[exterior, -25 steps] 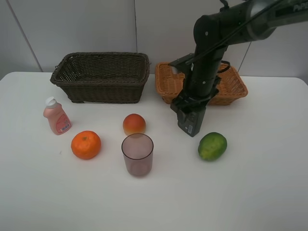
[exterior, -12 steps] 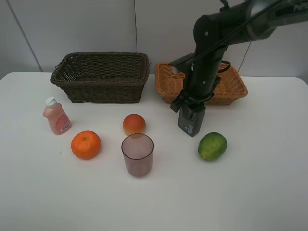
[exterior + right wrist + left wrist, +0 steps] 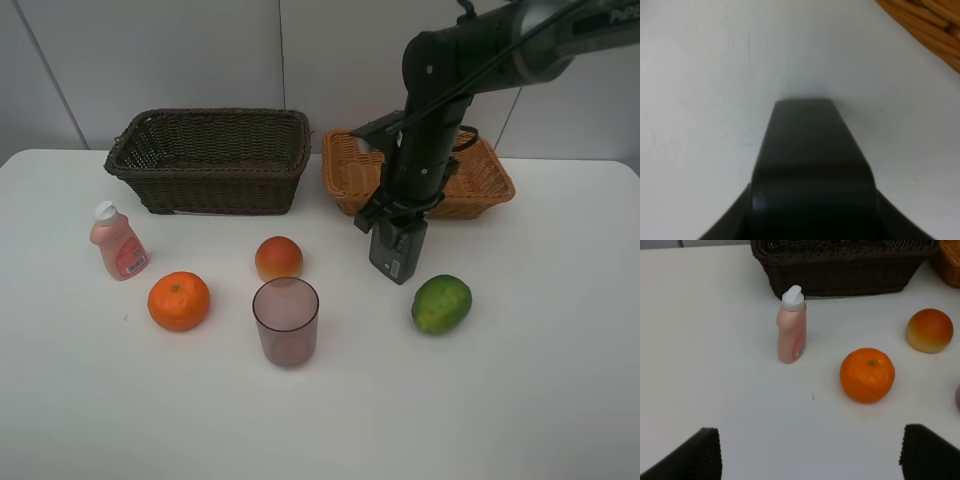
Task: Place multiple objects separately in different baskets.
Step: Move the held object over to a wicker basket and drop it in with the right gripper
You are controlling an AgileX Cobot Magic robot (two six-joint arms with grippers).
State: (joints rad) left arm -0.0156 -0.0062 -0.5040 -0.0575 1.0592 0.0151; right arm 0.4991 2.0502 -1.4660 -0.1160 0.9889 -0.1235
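Five small items and two baskets share a white table (image 3: pixel 520 400). The right gripper (image 3: pixel 392 222) is shut and empty. It hangs above the table, right of the table's centre and just in front of the tan basket (image 3: pixel 345 180) at the back edge. In the right wrist view the gripper's own dark fingers fill the space straight ahead, with a strip of tan wicker beyond them.

The step in hand looks like picking up an item for a basket, probably the tan one, which is nearest. To do it well, the arm should raise the item until its base clears the rim. The grip needs to stay firm, since a tilted load can swing or slip. The item should be low inside the walls before release.

The left gripper (image 3: pixel 810 455) is spread wide and empty over the front left of the table. The pink bottle (image 3: pixel 792 325) and orange (image 3: pixel 867 375) lie ahead of it. The peach (image 3: pixel 279 258) and cup (image 3: pixel 286 320) are near the centre, and the dark basket (image 3: pixel 215 185) stands at the back left.
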